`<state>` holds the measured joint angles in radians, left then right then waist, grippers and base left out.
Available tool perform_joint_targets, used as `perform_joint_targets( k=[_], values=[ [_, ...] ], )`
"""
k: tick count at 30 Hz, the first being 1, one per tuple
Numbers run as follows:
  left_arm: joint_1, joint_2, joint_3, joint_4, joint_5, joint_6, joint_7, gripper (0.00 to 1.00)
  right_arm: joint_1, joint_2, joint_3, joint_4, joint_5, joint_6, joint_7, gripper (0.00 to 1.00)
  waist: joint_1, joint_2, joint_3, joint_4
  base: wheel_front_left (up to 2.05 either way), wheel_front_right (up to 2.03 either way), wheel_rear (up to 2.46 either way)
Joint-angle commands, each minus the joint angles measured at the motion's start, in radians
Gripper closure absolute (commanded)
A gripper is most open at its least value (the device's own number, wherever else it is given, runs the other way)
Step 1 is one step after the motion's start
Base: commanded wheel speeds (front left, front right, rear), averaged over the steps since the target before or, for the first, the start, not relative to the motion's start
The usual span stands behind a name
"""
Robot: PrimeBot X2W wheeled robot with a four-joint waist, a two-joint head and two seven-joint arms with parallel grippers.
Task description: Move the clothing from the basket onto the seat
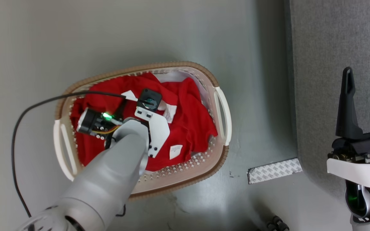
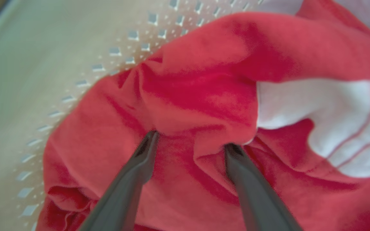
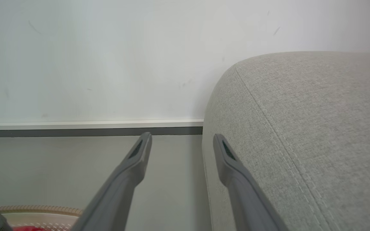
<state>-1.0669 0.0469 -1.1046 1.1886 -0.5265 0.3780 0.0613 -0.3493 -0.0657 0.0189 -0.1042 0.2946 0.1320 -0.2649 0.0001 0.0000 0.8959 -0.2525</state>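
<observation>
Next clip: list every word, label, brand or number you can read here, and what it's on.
No text is legible.
On the red clothing in the basket, small white label: faint print lines, too small to read.
On the same clothing, second white tag: blurred, cannot tell if printed.
On the floor, grey patterned strip: repeating marks, no words.

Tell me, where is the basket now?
In the head view the basket sits on the floor, left of the grey seat, holding red clothing.

Tips of the left hand [image 2: 189, 141] hide in blurred clothing [image 2: 204, 80]; the seat [image 1: 326, 48] runs off-frame.
</observation>
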Motion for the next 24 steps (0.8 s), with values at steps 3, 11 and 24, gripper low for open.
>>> perform_joint_targets(
  k=[3, 11, 24],
  values=[
    [-0.023, 0.006, -0.01, 0.019, -0.005, -0.014, -0.027, 1.0, -0.021, 0.006, -0.011, -0.001, 0.005, -0.002, 0.001, 0.0, -0.0001, 0.0, 0.016, -0.012, 0.0, 0.0, 0.0],
    [0.051, 0.006, -0.002, -0.07, -0.082, -0.052, -0.11, 1.0, -0.001, 0.007, -0.048, 0.038, -0.017, -0.002, 0.001, 0.0, -0.0001, 0.0, -0.086, 0.047, 0.0, 0.0, 0.0],
    [0.258, 0.005, 0.014, -0.207, -0.223, -0.09, -0.272, 1.0, 0.131, 0.0, -0.091, 0.122, -0.041, -0.002, 0.001, 0.0, -0.0001, 0.0, -0.462, 0.16, 0.0, 0.0, 0.0]
  ],
)
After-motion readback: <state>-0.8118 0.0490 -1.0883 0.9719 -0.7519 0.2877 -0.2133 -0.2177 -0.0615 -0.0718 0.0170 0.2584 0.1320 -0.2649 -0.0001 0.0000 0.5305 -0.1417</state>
